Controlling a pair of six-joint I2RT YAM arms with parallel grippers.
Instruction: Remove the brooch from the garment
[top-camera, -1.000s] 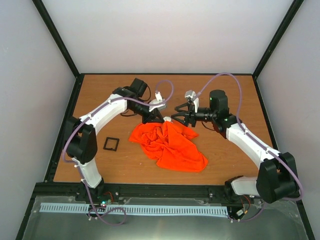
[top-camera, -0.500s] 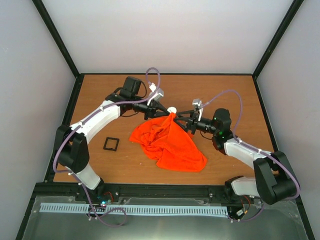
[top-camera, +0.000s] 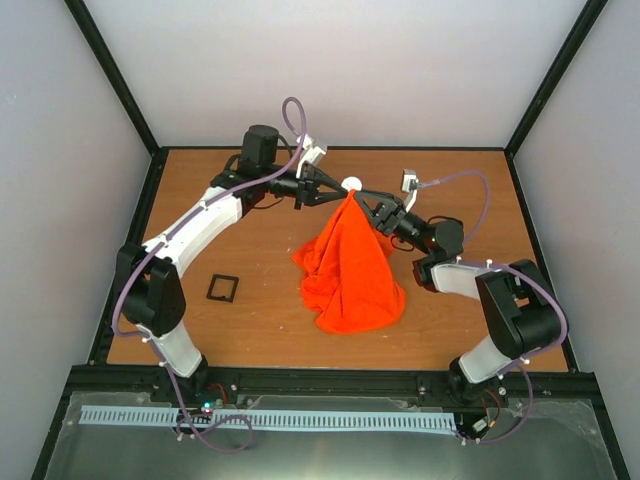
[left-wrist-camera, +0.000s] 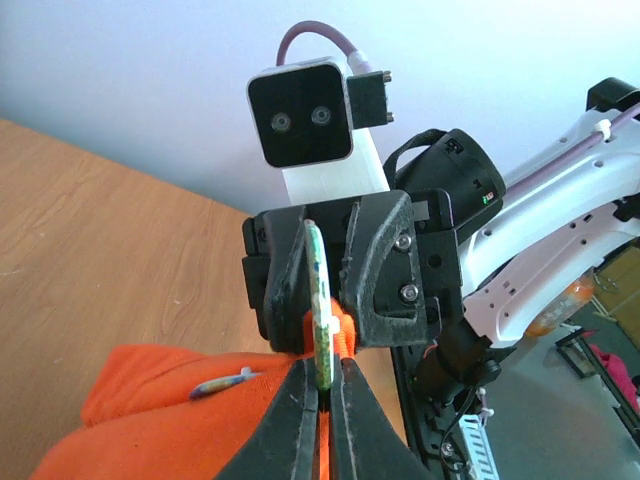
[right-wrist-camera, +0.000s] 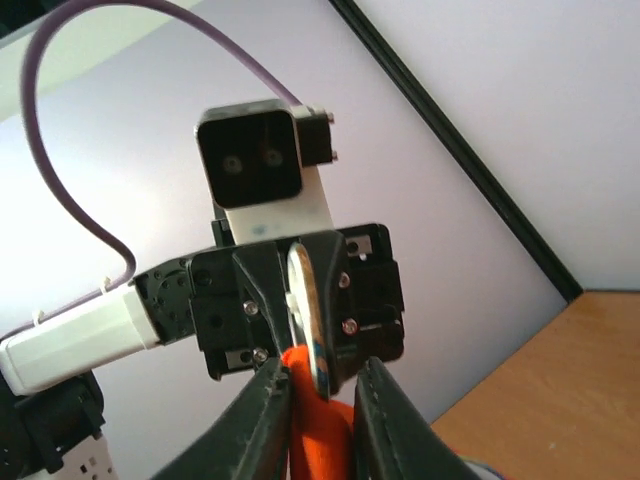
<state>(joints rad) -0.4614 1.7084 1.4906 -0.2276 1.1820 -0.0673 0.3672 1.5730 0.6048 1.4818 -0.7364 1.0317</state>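
Top: inside white walls (top-camera: 350, 70), the garment (top-camera: 350, 275) hangs tent-like from the brooch (top-camera: 350, 184), hem on the wood bench (top-camera: 200, 180).
Left wrist: left fingers (left-wrist-camera: 322, 372) clamp the brooch's edge, fully closed.
Right wrist: right fingers (right-wrist-camera: 320, 385), narrowly apart, pinch orange cloth beneath it.

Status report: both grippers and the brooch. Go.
Left gripper shut on brooch edge. Right gripper pinching garment right beside it. Brooch not yet off. Black frame well aside, nothing blocking.
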